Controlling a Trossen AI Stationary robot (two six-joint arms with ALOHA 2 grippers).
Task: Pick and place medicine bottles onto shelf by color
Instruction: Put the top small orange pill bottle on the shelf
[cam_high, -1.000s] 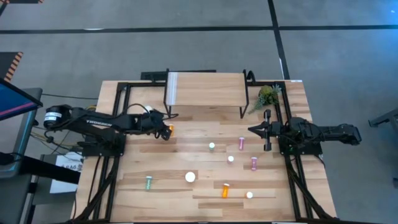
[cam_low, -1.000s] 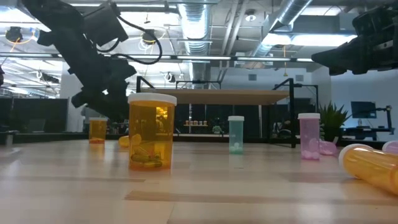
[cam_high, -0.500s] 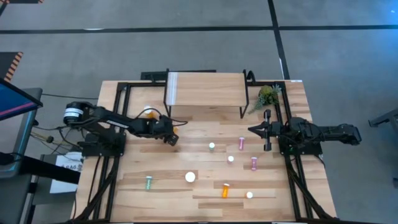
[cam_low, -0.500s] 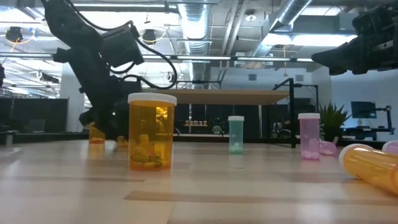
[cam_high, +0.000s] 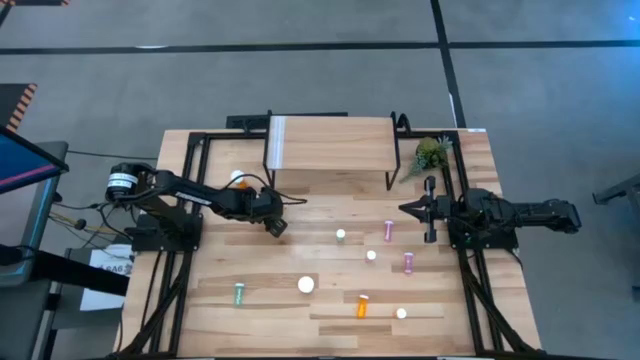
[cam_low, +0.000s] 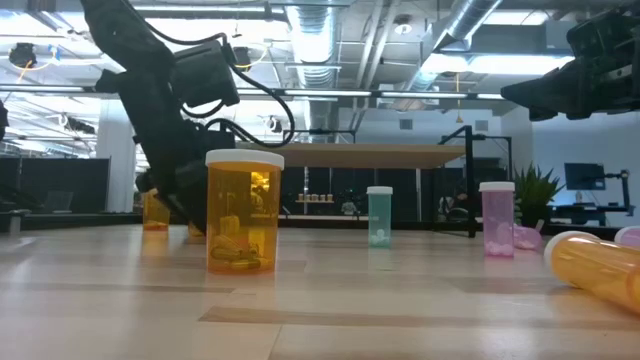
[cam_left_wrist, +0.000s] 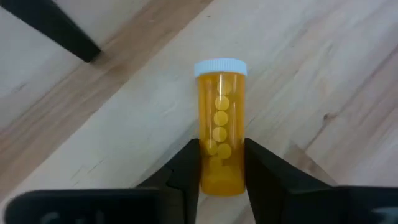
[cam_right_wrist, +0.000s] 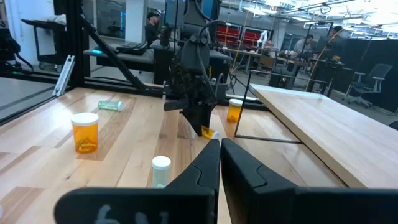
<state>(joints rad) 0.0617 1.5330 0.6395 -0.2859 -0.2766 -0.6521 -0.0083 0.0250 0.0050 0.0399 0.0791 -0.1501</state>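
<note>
A small orange bottle with a white cap lies on its side on the table, and my left gripper is shut on it, just in front of the shelf. In the low view the large orange bottle partly hides that gripper. Another orange bottle stands by the shelf's left leg. Green, pink and orange bottles are spread over the table's middle and near part. My right gripper waits shut at the right. My left gripper pinches the small orange bottle's body between its two fingers, near the bottom end, away from the cap. The fingers slant down from above and from the table's left. The bottle lies on its side on the table.
A small green plant stands at the shelf's right end. The shelf's black legs stand close behind my left gripper. Black frame rails run along both sides of the table. People and desks show in the room beyond.
My left gripper has come down and toward the table's right and near side, onto the lying orange bottle, and has rolled a little. The bottle has stayed on the table where it was. In the last half second the gripper has hardly moved.
</note>
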